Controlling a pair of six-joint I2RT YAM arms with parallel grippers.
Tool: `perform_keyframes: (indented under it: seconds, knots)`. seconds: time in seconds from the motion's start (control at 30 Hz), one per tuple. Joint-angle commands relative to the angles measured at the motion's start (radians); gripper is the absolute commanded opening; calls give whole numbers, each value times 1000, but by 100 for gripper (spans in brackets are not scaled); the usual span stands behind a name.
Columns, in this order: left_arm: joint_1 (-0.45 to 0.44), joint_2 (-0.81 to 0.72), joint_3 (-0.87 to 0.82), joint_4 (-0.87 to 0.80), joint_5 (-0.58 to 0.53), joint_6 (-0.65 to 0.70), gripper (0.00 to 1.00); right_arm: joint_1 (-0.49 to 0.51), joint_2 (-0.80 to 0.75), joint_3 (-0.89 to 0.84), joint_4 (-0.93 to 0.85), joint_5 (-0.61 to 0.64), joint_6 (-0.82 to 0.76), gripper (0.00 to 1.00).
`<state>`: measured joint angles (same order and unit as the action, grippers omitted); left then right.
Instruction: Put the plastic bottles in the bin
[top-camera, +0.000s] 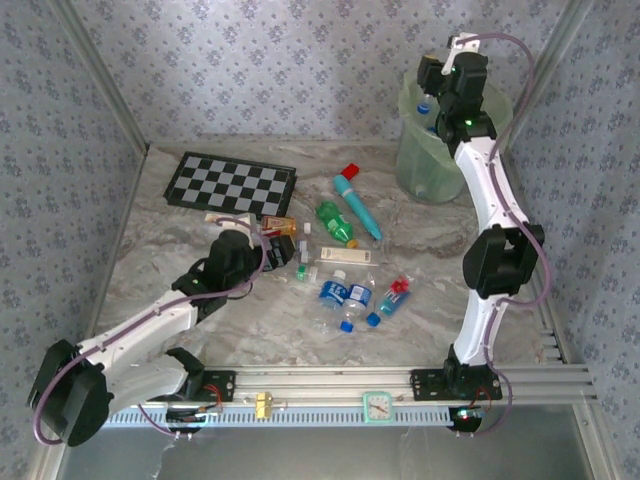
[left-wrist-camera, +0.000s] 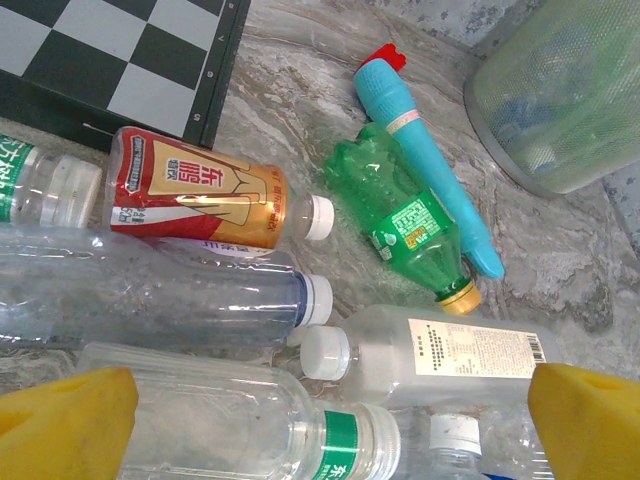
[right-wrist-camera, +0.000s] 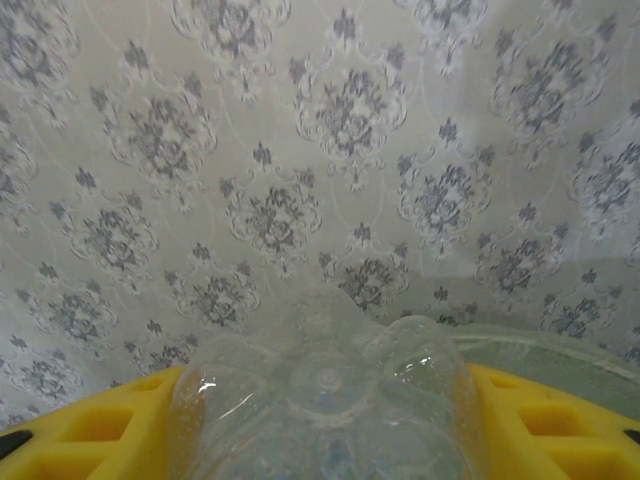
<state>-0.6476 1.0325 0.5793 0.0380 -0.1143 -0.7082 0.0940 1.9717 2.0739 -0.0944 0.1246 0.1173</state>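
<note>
Top view. Bin (top-camera: 420, 172), upper right: one. Blue-capped bottle (top-camera: 423, 108) seen inside it: one, any more unclear. Checkerboard (top-camera: 230, 185), upper left: one. Teal tube (top-camera: 357, 208), red cap: one. Green bottle (top-camera: 336, 222): one. Blue-labelled bottles (top-camera: 333, 293), centre: two, side by side. Red-labelled bottle (top-camera: 397, 294): one. Small teal clock (top-camera: 377, 407), bottom edge: one.

Left wrist view, seven bottles in all. Red-and-gold bottle (left-wrist-camera: 195, 195): one. White-labelled bottle (left-wrist-camera: 470, 355): one. Green-banded clear bottles (left-wrist-camera: 230, 425): two. Plain clear bottle (left-wrist-camera: 150, 300): one. Green: one. Cap-only glimpse, bottom edge: one.

Right wrist view. Ridged clear bottle (right-wrist-camera: 325, 400), lower centre: one.
</note>
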Motion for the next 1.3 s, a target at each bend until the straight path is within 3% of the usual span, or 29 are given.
perform_keyframes:
  seconds: [0.0,0.33,0.57,0.73,0.9,1.27]
  knots:
    - [7,-23,-2,-23,-19,12,100,1,58,73,-153,9,8,55]
    - [5,-48,-6,-42,-21,12,100,-2,206,234,-383,-4,50,59]
    - [5,-76,-13,-64,-34,19,100,-4,209,352,-447,-26,58,85]
    - [5,-93,-21,-68,-57,22,100,-1,127,348,-464,-25,57,92]
    - [6,-107,-28,-81,-103,28,100,30,-33,177,-425,-76,55,92]
    - [16,-69,-21,-55,-121,41,100,215,-511,-581,-219,-106,109,94]
